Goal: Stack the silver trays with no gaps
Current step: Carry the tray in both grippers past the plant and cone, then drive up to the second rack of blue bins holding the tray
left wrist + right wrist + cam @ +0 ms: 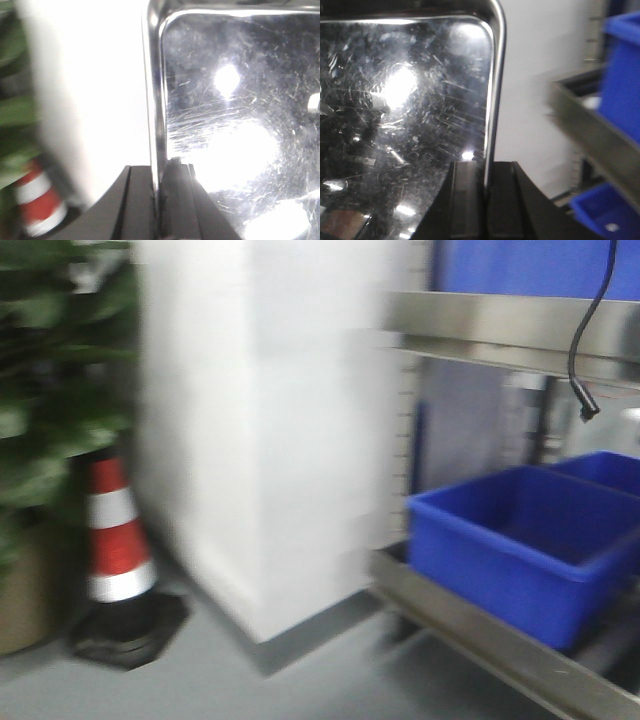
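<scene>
A scratched, shiny silver tray [235,115] fills the right of the left wrist view. My left gripper [159,172] is shut on its left rim, one black finger on each side of the edge. The same tray [405,110] fills the left of the right wrist view, and my right gripper [485,172] is shut on its right rim. The tray is held in the air between both grippers. Neither the tray nor the grippers show in the blurred front view. No other silver tray is in view.
A metal shelf rack [500,640] stands at the right and holds blue plastic bins [520,540]; they also show in the right wrist view [620,75]. A white pillar [270,430], a red and white cone [118,530], a green plant [45,370], a hanging black cable [585,350].
</scene>
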